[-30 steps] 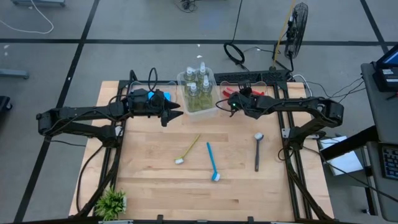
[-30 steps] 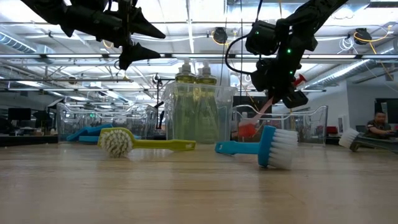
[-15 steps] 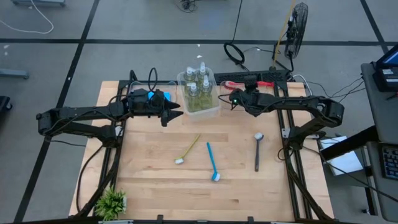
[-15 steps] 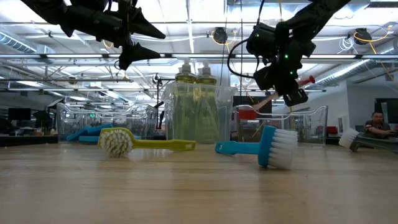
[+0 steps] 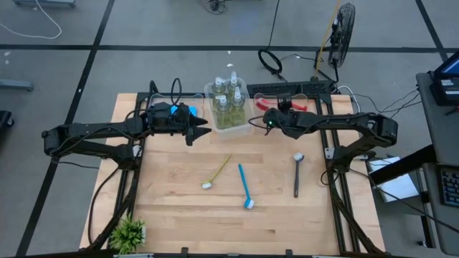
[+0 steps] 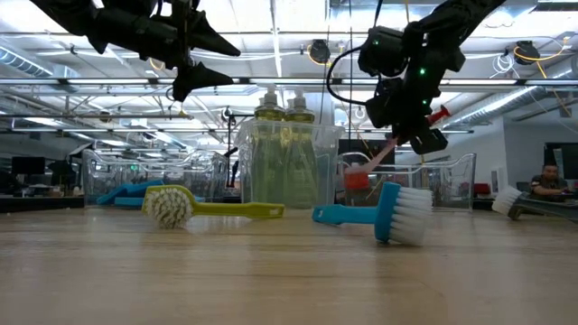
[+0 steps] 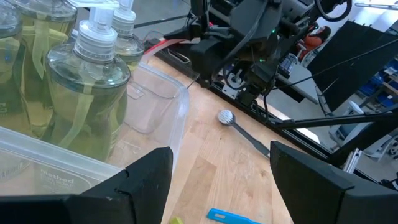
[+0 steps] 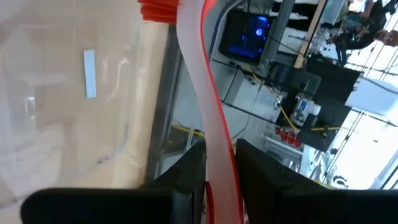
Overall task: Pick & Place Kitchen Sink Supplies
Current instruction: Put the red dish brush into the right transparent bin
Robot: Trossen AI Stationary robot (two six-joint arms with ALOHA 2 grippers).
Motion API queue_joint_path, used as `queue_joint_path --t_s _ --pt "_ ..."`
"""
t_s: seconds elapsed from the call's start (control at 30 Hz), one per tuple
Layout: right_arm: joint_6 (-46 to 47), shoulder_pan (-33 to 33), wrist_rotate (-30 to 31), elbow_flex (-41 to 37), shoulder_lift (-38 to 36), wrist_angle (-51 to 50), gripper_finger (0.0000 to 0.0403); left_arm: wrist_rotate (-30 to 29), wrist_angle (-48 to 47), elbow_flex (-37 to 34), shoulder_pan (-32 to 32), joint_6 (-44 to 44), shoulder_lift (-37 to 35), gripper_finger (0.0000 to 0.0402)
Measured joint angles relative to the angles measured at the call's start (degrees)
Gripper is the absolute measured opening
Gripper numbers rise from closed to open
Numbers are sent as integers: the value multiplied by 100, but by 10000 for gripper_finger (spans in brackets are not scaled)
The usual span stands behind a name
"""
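In the high view, the right gripper (image 5: 267, 122) is seen right of centre in the upper half, its fingers closed narrowly on the handle of the red brush (image 6: 377, 161), which is held tilted in the air above a clear bin (image 5: 283, 102) at the table's far edge. The left gripper (image 5: 203, 127) is held left of centre in that view with its fingers spread wide and nothing between them, beside the bin (image 5: 244, 127) in which the pump bottles (image 5: 228, 104) stand. The yellow-green brush (image 5: 217, 172), blue brush (image 5: 244, 186) and dark grey brush (image 5: 297, 174) are laid apart on the table (image 5: 172, 201) in the lower middle, and blue sponges (image 5: 188, 111) are glimpsed at the upper left behind the left arm.
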Motion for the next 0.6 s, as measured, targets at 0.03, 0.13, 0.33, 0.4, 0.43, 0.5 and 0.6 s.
queue_joint_path --t_s 0.03,0.13,0.33,0.4,0.43,0.5,0.6 --pt "79 1 0 -2 0 -20 75 0 0 0 0 0 0 269" --pt "687 1 6 -2 0 62 75 0 1 0 0 0 0 269" --pt "1578 -43 0 -2 0 113 75 0 2 0 0 0 0 269" --pt "1540 -45 2 -2 0 110 75 0 1 0 0 0 0 269" --pt "1481 -45 2 -2 0 110 75 0 2 0 0 0 0 269" --pt "1285 -45 0 -2 0 110 75 0 2 0 0 0 0 269" --pt "961 -43 -15 -2 0 108 75 0 2 0 0 0 0 269"
